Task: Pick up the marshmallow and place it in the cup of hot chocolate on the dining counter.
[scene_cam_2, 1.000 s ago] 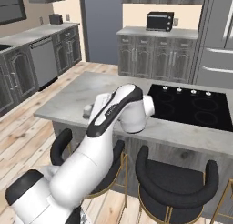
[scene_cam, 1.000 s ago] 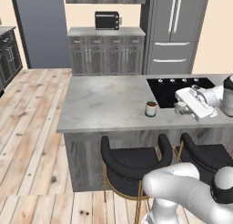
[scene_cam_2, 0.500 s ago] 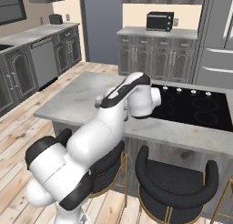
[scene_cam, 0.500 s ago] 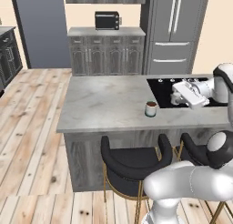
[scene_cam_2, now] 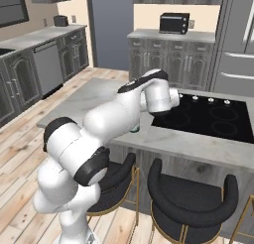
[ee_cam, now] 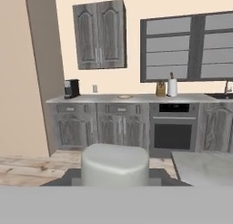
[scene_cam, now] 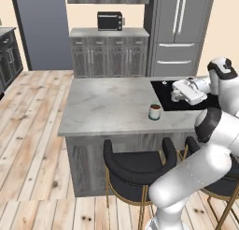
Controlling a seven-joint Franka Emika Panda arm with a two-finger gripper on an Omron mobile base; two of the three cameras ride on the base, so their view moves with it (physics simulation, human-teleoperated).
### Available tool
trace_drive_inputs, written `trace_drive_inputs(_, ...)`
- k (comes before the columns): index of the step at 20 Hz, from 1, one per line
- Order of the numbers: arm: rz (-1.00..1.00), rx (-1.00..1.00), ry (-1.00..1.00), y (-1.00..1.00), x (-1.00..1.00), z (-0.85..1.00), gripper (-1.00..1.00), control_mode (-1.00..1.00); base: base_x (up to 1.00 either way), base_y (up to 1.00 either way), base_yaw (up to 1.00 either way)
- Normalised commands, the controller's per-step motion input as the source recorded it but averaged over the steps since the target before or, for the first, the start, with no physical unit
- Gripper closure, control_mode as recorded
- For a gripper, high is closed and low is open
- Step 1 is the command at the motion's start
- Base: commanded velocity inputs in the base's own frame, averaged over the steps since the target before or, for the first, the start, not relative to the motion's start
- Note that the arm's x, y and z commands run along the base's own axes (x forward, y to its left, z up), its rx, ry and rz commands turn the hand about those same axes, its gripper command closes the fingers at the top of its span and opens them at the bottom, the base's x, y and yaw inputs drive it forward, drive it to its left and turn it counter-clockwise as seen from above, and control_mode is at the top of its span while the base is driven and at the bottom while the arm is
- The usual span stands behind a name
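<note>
The marshmallow (ee_cam: 115, 166), a pale grey-white stubby cylinder, sits between the dark fingertips (ee_cam: 75, 178) at the bottom of the hand view, with my gripper (ee_cam: 115, 181) shut on it. In the left base view my gripper (scene_cam: 175, 94) hangs level over the black cooktop (scene_cam: 186, 104), pointing left. The cup of hot chocolate (scene_cam: 154, 111), with its teal band and brown drink, stands on the dining counter (scene_cam: 107, 103) just left of the cooktop, below and left of the gripper.
Two black bar stools (scene_cam: 135, 166) (scene_cam_2: 191, 201) stand along the counter's near side. My arm (scene_cam_2: 124, 114) arches across the counter's front. A wall counter with an oven (ee_cam: 173, 129), cabinets and a coffee maker (ee_cam: 71, 88) lies ahead of the hand.
The hand has lifted from the right end of the counter and moved a little left over the cooktop, while the elbow swung upward. The cup has stayed put.
</note>
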Motion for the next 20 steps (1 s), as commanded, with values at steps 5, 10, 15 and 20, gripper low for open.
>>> trace_drive_inputs(5, 0.0, -0.05, 0.0, 0.0, 0.41, -0.3, 1.0, -1.0, 0.0, 0.0, 0.0)
trace_drive_inputs(10, 0.0, -0.03, 0.0, 0.0, 0.5, -0.35, 1.0, -1.0, 0.0, 0.0, 0.0)
trace_drive_inputs(15, 0.0, 0.0, 0.0, -0.01, 0.49, -0.31, 1.0, -1.0, 0.0, 0.0, 0.0)
trace_drive_inputs(20, -0.02, 0.0, 0.0, -0.09, 0.14, -0.15, 1.0, -1.0, 0.0, 0.0, 0.0)
